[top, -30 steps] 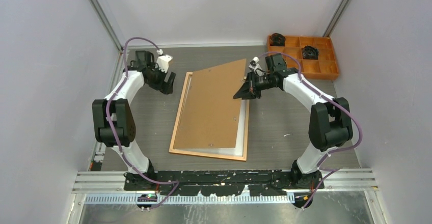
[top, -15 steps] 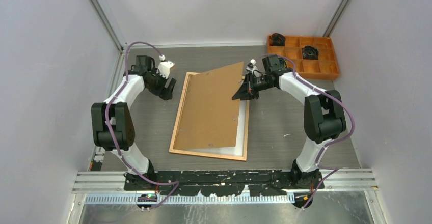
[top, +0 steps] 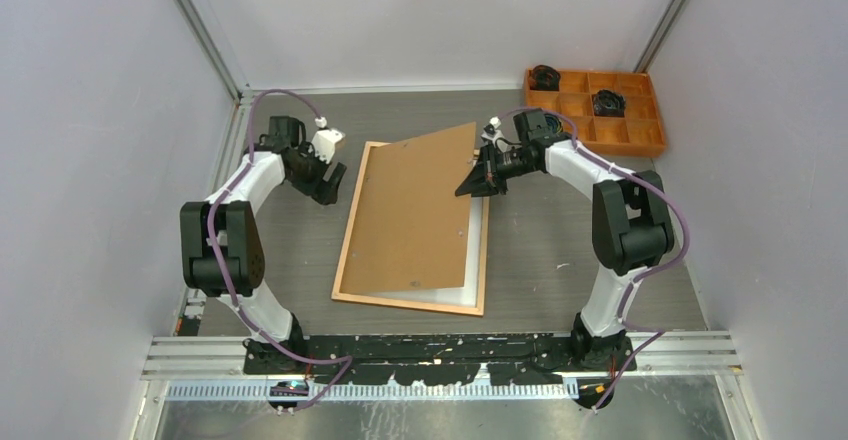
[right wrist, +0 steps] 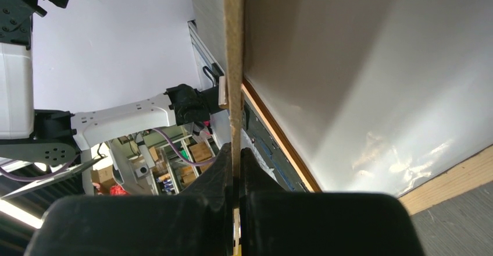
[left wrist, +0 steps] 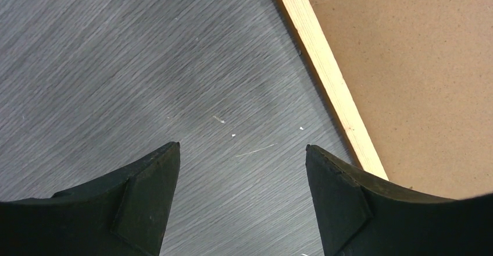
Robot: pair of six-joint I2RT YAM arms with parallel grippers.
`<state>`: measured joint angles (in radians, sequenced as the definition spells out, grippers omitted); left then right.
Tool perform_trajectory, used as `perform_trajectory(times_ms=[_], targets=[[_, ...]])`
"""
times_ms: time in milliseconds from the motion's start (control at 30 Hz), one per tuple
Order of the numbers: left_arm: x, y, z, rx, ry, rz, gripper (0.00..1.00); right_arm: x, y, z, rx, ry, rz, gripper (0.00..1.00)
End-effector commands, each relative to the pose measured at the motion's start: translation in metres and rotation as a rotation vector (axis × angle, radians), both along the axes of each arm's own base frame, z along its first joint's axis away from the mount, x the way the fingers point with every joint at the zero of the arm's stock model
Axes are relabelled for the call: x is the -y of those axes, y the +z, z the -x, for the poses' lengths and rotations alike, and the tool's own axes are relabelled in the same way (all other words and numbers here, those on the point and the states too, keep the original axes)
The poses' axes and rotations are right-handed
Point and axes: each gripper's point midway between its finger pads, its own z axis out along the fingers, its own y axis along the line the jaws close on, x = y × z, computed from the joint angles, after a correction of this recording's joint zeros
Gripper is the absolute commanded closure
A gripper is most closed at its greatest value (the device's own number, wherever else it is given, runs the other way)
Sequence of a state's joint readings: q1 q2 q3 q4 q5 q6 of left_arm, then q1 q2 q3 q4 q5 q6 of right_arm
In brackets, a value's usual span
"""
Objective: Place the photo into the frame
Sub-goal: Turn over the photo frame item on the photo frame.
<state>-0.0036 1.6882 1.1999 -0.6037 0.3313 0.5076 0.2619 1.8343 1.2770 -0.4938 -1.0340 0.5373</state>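
Note:
The orange-brown frame [top: 345,260] lies flat mid-table. A white sheet [top: 440,295] lies inside it; no printed side shows, so I cannot tell whether it is the photo. A plain brown backing board [top: 415,210] leans over the frame, its right edge raised. My right gripper [top: 472,184] is shut on that raised edge; in the right wrist view the gripper [right wrist: 235,163] pinches the board's thin edge [right wrist: 234,46] above the white sheet [right wrist: 360,64]. My left gripper [top: 325,182] hangs open over bare table, left of the frame's pale rail [left wrist: 325,75]; nothing is between its fingers [left wrist: 242,146].
An orange compartment tray [top: 645,110] holding dark coiled items stands at the back right. White walls close in on both sides. The grey tabletop [top: 560,240] lies all around the frame, with the arm bases along the near edge.
My left gripper has come nearer along the frame's left rail. The board has shifted left, covering the gap at that rail, still held by the right gripper.

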Motion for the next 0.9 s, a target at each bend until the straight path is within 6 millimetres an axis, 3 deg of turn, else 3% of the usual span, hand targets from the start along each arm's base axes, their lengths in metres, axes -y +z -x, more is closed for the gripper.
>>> perform_trajectory(times_ms=[0, 200, 500, 667, 733, 867], targets=[[-0.001, 0.015, -0.001, 0.055, -0.02, -0.016, 0.2, -0.005, 0.024, -0.009, 0.073, 0.039, -0.075, 0.99], [-0.002, 0.013, 0.001, 0.051, -0.03, -0.025, 0.2, -0.002, 0.025, -0.014, 0.08, 0.03, -0.074, 0.99], [-0.004, 0.008, 0.006, 0.04, -0.043, -0.035, 0.2, -0.004, 0.012, -0.012, 0.064, 0.017, -0.043, 0.99], [-0.004, 0.01, 0.006, 0.046, -0.045, -0.039, 0.2, -0.008, 0.005, -0.011, 0.068, 0.011, 0.001, 0.84], [-0.004, 0.011, 0.007, 0.048, -0.045, -0.041, 0.19, -0.007, 0.001, -0.012, 0.067, -0.001, 0.029, 0.7], [-0.006, 0.01, 0.009, 0.046, -0.051, -0.05, 0.19, -0.003, -0.003, -0.014, 0.089, -0.028, 0.084, 0.52]])
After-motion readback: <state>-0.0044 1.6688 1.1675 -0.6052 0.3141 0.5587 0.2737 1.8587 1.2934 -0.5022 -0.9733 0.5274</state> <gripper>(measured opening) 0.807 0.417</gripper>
